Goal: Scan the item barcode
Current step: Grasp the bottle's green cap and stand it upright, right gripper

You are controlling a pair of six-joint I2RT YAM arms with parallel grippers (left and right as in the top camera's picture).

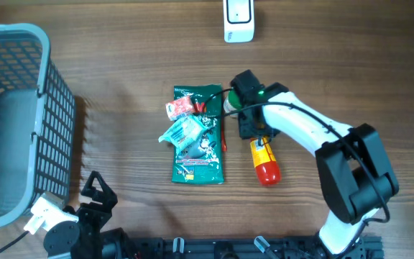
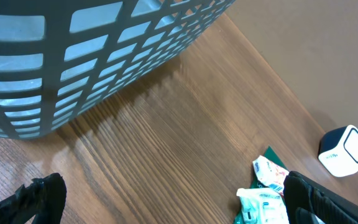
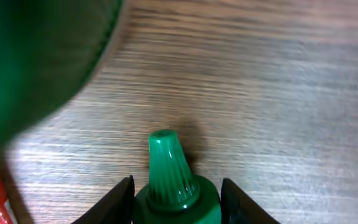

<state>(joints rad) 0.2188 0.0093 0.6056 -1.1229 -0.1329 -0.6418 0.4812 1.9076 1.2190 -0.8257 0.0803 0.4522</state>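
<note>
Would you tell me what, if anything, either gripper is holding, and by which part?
The right gripper grips the sauce bottle by its green cap, pinching it from both sides. The left gripper, open, holds nothing.

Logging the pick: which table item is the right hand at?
The red bottle with the green cap, right of the green bag; the right hand straddles its cap.

A wooden table (image 1: 121,57) carries a basket (image 1: 60,122), scanner (image 1: 238,20), green pouch (image 1: 200,162) and sauce bottle (image 1: 264,162).
</note>
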